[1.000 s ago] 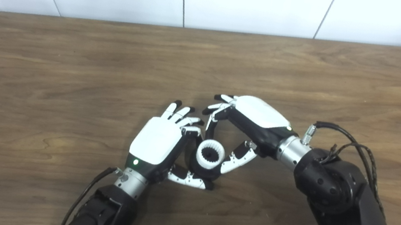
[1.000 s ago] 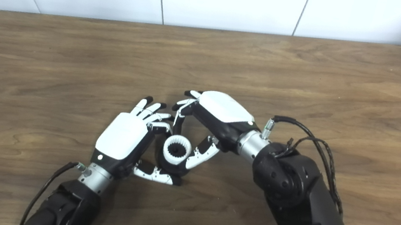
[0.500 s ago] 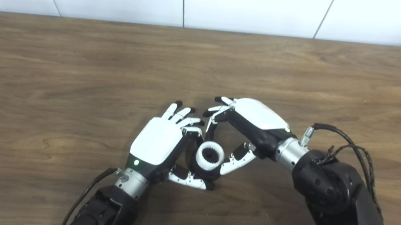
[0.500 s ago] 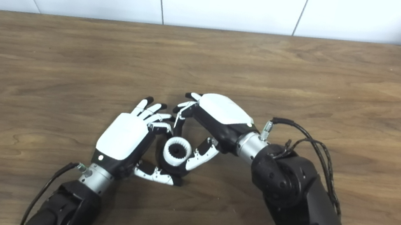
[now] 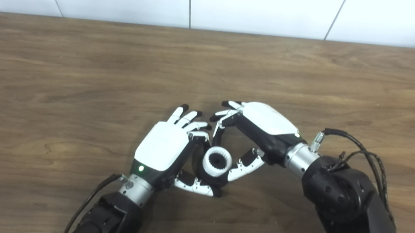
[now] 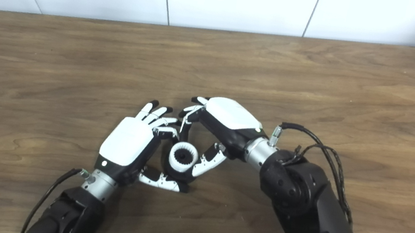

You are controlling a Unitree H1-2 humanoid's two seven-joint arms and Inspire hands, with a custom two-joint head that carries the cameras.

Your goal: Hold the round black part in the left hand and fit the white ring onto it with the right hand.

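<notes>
Left eye view: left hand grips round black part; right hand fingers pinch white ring.

Wooden table with brown grain running left to right, rounded far corners, its far edge set against a white panelled wall. Near the middle of the front half, the round black part rests on the tabletop with the white ring on top of it. The remaining surface shows only wood grain and a few pale specks near the front edge.
</notes>
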